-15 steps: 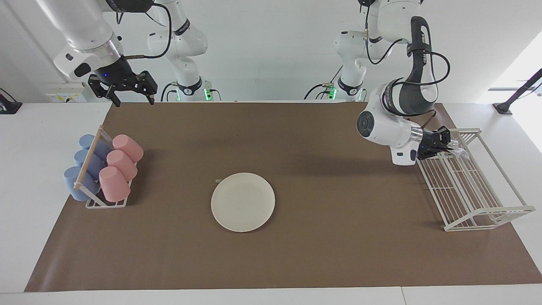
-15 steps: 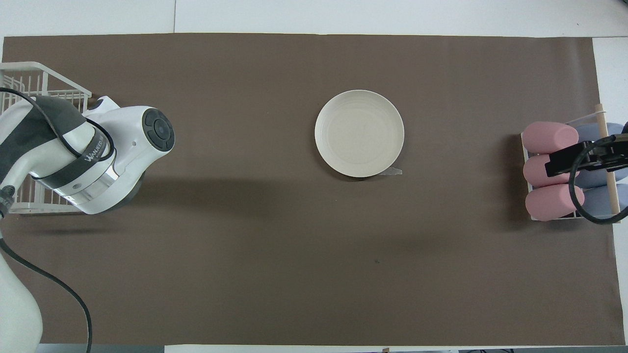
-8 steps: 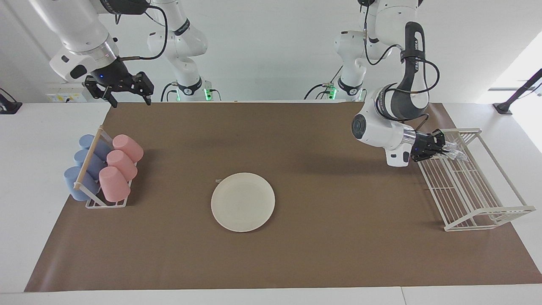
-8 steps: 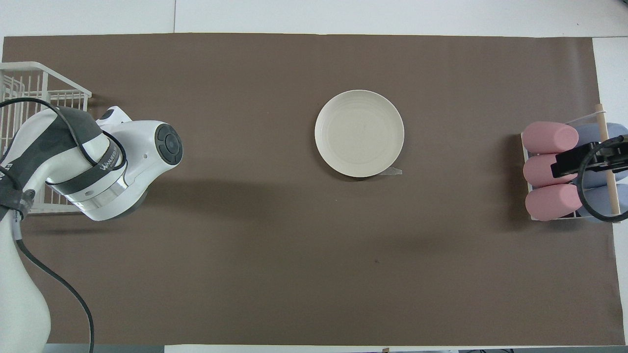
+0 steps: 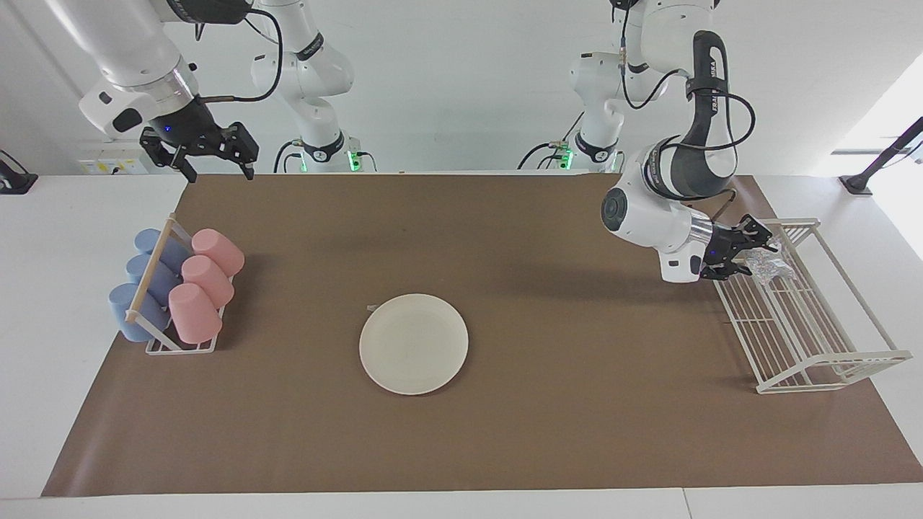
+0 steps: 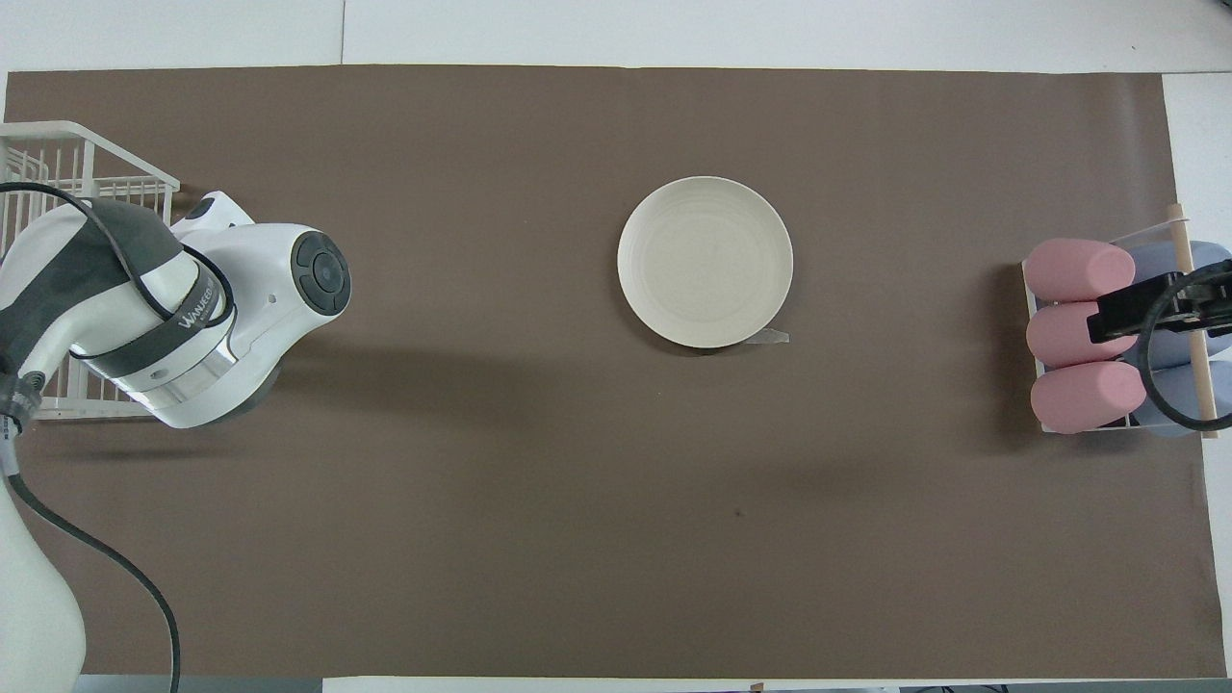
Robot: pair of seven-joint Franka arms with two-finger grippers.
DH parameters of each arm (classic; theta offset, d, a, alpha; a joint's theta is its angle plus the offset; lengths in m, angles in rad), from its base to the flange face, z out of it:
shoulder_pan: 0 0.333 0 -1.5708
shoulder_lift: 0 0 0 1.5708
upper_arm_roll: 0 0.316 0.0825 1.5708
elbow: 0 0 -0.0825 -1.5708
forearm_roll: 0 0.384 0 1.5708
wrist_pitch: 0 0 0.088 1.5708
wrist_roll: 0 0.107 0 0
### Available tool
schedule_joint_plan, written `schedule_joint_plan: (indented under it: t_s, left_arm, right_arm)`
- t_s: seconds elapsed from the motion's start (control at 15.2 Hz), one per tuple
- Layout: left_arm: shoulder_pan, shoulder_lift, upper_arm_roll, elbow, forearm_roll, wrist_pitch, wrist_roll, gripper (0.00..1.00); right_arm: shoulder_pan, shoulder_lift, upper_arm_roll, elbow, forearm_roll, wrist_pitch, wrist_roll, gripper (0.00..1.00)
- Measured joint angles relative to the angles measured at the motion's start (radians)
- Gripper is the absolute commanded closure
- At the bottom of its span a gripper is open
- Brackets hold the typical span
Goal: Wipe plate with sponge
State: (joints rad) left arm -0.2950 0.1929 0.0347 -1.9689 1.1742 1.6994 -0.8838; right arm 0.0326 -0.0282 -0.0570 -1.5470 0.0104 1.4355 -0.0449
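The cream-white plate (image 5: 413,344) lies flat on the brown mat, mid-table; it also shows in the overhead view (image 6: 705,261). The silvery sponge (image 5: 770,266) rests on the white wire rack (image 5: 807,339) at the left arm's end of the table. My left gripper (image 5: 748,252) is at the rack's end nearest the robots. It is open, with a finger on either side of the sponge. In the overhead view the arm's wrist hides this gripper and the sponge. My right gripper (image 5: 213,163) is open and empty, waiting in the air above the cup rack (image 6: 1155,308).
A small rack (image 5: 180,347) with three pink cups (image 5: 205,277) and three blue cups (image 5: 144,282) on their sides stands at the right arm's end. A bit of tape (image 6: 773,336) sticks out from under the plate. Bare brown mat lies between plate and wire rack.
The left gripper's fingers have spread apart at the sponge, and the sponge sits slightly lower on the wire rack. The right gripper has stayed almost still.
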Motion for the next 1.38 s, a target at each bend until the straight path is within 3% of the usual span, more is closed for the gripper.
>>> schedule_joint_plan:
  t_s: [0.53,0.72,1.05,1.38]
  left_arm:
    - [0.01,-0.012,0.011,0.13,-0.151,0.001,0.096,0.0]
    - [0.026,-0.016,0.016,0.221,-0.257,-0.015,0.183,0.0]
    - [0.087,-0.062,0.024,0.36,-0.523,-0.074,0.415,0.0]
    - [0.215,-0.183,0.031,0.388,-0.855,-0.142,0.674,0.0]
  right_arm:
    - [0.0,0.0,0.0,0.0,0.0,0.021,0.001,0.0]
    - [0.0,0.0,0.002,0.0,0.0,0.021,0.001,0.0]
    - [0.0,0.0,0.003,0.0,0.0,0.021,0.001,0.0]
    - [0.0,0.0,0.004,0.0,0.0,0.021,0.001,0.0]
